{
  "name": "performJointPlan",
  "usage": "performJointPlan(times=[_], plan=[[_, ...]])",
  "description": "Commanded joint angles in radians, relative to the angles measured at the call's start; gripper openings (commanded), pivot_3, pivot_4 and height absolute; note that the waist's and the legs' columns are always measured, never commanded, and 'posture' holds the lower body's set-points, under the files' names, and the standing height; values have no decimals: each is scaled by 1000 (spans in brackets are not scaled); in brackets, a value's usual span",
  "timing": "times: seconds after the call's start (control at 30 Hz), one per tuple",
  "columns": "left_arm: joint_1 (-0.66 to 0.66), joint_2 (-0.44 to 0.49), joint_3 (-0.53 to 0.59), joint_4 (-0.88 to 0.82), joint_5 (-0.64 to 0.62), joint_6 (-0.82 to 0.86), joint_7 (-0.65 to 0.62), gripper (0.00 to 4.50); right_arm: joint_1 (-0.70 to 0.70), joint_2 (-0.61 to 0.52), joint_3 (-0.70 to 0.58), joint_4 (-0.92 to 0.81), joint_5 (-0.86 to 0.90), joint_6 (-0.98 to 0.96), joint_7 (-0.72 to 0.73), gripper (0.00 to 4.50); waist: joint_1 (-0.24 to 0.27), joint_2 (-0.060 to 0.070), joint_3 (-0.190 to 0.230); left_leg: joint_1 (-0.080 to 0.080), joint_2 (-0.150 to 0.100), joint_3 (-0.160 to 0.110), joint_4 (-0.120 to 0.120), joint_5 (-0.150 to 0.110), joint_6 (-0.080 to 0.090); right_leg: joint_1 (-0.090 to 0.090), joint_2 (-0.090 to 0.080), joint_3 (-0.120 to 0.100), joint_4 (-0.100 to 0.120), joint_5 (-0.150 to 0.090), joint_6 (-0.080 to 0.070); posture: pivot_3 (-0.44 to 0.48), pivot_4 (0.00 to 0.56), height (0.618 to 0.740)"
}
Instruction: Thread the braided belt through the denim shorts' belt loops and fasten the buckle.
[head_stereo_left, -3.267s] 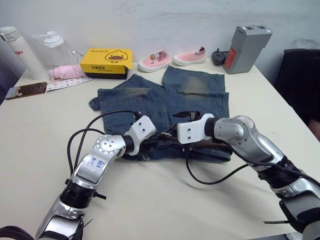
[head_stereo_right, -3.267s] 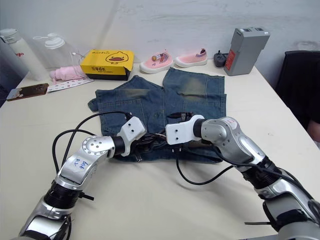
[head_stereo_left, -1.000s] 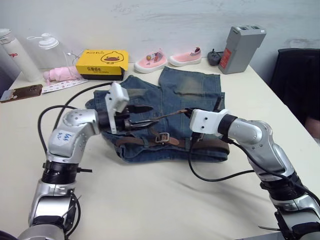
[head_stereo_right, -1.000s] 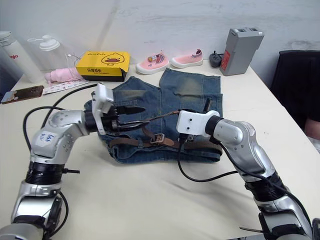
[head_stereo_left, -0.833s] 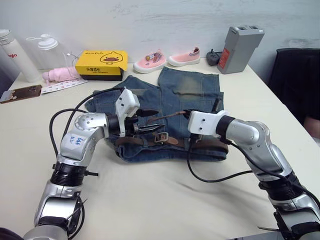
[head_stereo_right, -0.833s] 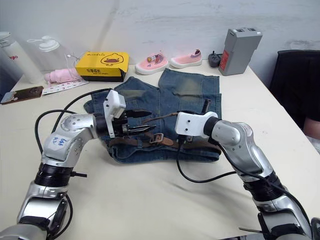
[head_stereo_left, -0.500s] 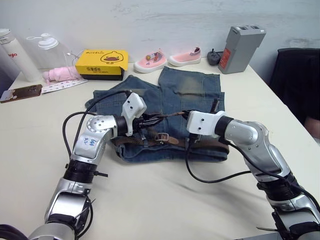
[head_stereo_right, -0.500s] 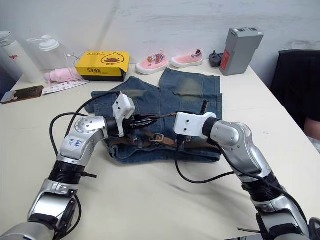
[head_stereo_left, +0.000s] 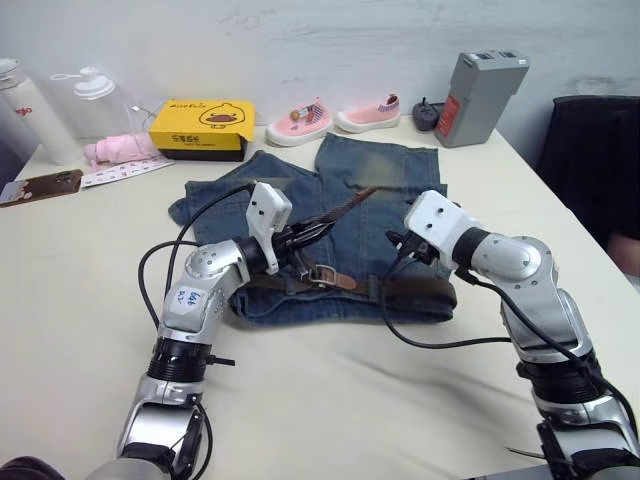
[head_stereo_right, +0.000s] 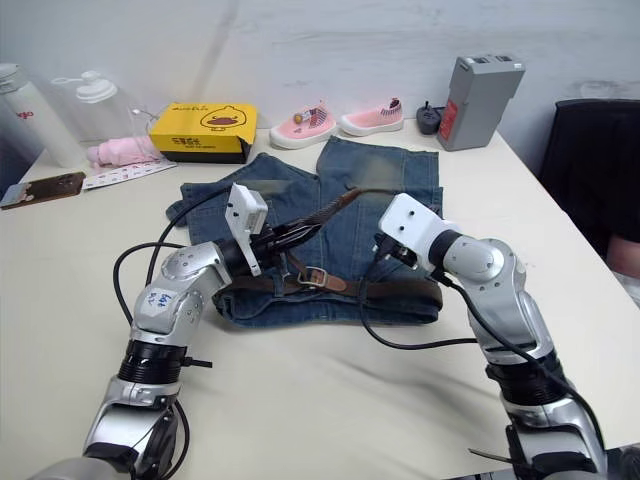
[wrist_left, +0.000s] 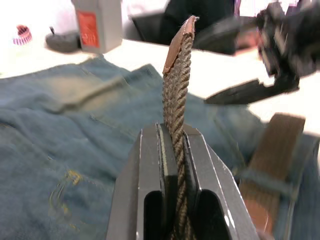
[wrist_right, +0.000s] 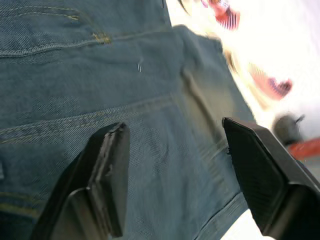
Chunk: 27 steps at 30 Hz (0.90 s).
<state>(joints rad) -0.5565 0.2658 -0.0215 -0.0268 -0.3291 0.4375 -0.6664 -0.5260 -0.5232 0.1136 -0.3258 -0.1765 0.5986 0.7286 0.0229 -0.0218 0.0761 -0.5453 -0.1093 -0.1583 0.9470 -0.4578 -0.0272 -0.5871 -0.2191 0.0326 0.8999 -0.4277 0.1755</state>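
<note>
On the pale bench (head_stereo_left: 330, 400), blue faded shorts (head_stereo_left: 390, 180) lie flat with the waistband toward the robot. A dark-brown braided belt (head_stereo_left: 405, 291) runs along that waistband, its silver buckle (head_stereo_left: 322, 274) near the middle and its tapered tip (head_stereo_left: 362, 194) lifted off the denim.

From the robot's left: two bottles (head_stereo_left: 25, 100) stand at the far corner, with a phone (head_stereo_left: 42, 186), a pink cloth (head_stereo_left: 120, 148) and one yellow box (head_stereo_left: 202, 127) next. Two pink shoes (head_stereo_left: 335, 115) sit behind the shorts, then one grey box (head_stereo_left: 483, 84) with a red label.

The left gripper (head_stereo_left: 310, 237) hovers over the shorts' left half, fingers (wrist_left: 150, 185) clamped on the belt a little short of the tip. The left wrist view shows the woven strap squeezed between the two fingers and rising to its leather-capped end, a detail too small in the head views.

The right gripper (head_stereo_left: 395, 245) hangs just beside the tip, above the right half. The right wrist view shows its fingers (wrist_right: 107, 170) wide apart over bare denim and stitched seams.
</note>
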Motion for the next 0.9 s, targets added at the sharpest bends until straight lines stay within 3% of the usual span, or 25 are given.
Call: performJointPlan(times=[0.03,0.1,0.3,0.5,0.7,0.9], plan=[[17,-28,17,-81,-29,-22,34,0,-21,66,25,-114,94,98,17,2014,-1,0,0,0,0,0,0,0,0,0,0,0,0,0,0,0,150,618],[37,-34,6,-108,-25,-22,39,0,-12,96,93,-154,121,168,39,973,-2,0,0,1,0,0,-1,0,-1,0,0,0,0,0,0,0,150,618],[64,-40,27,-159,-42,-5,69,0,17,66,323,-161,42,248,32,973,6,1,-1,1,-2,-1,0,0,-1,0,0,-1,0,0,0,0,150,618],[121,-17,83,-247,-91,44,109,0,-3,78,434,-71,-3,309,-27,973,1,-2,-4,2,-1,-1,0,0,-1,1,0,-1,-1,0,0,0,150,618],[274,84,213,-303,-118,72,121,0,12,59,446,-44,19,337,-8,973,1,-1,-8,4,-1,0,-1,0,-1,1,0,-1,0,0,0,0,150,618],[361,109,232,-333,-133,71,135,0,18,65,422,-57,44,325,-9,973,7,-5,-11,4,-3,-1,0,0,-1,2,0,0,1,0,-1,0,150,618]])
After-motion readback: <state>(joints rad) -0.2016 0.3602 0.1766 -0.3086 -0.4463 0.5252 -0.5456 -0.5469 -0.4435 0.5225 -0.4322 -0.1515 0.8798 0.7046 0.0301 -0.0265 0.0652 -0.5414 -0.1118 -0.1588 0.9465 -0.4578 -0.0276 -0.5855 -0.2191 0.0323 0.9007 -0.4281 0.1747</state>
